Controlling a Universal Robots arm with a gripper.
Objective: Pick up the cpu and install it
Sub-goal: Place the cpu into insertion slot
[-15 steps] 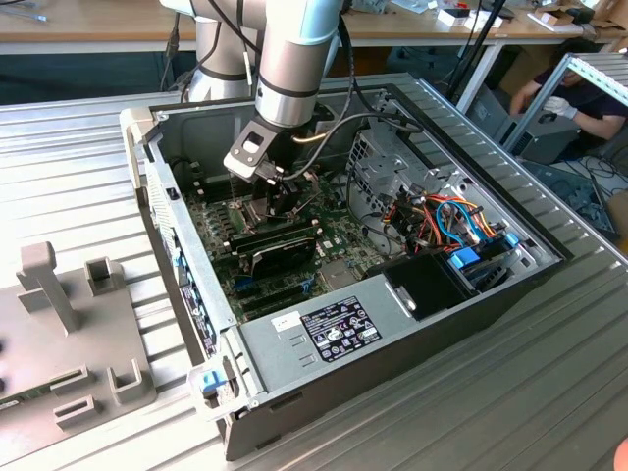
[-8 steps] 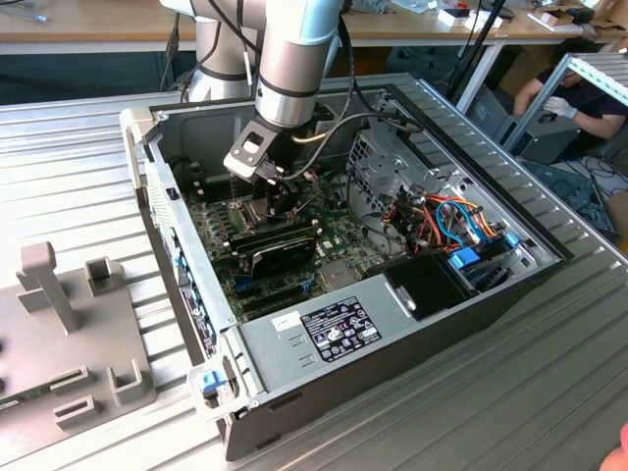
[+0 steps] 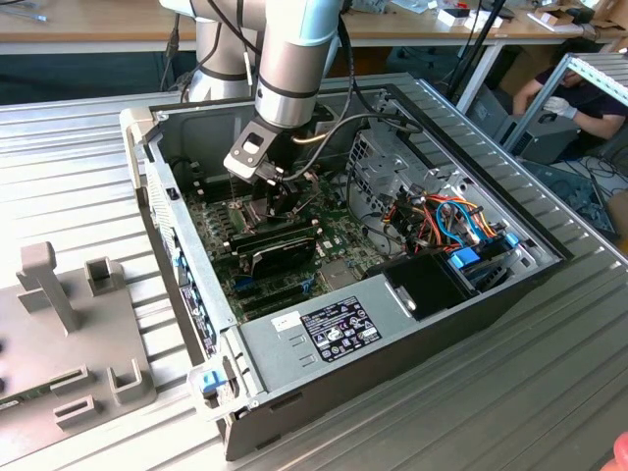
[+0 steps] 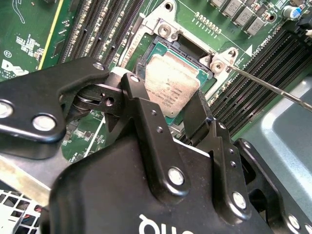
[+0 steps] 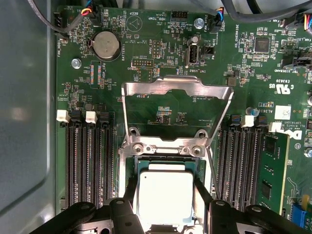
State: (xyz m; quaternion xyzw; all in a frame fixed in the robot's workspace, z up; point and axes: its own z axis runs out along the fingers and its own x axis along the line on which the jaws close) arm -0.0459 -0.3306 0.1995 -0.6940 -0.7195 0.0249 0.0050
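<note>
On the exterior view's left of the computer case [image 3: 412, 378], a grey fixture [image 3: 69, 324] with upright posts is sitting on the ribbed metal worktop [image 3: 78, 157], well apart from the case. The case is lying open on its side, showing the green motherboard [image 3: 339, 250] on its floor. The arm [image 3: 294, 49] is reaching down into the middle of the case, and the tool [image 3: 280, 191] is hanging low over the board near the case's rear wall. In both wrist views the tool [image 5: 165, 187] is closing its two black fingers [image 4: 141, 112] against opposite edges of the cpu [image 4: 170, 83], gripping it. The cpu [image 5: 165, 200], silver top facing up, is sitting over the socket [image 4: 163, 48] inside the case, with the hinged socket frame [image 5: 175, 87] standing swung open just beside it and rows of dark memory slots [image 5: 87, 165] running along either side. Whether the chip is resting fully down in the socket I cannot tell. A thin metal lever [image 4: 268, 87] is sticking out from the socket's corner. Toward the case's front a power supply [image 3: 314, 329] is lying, and in the case's half on the exterior view's right a perforated drive cage [image 3: 378, 172] and coloured cables [image 3: 456, 221] are crowding together. Beyond the case, on the exterior view's right, a person [image 3: 579, 98] in dark clothing is sitting.
</note>
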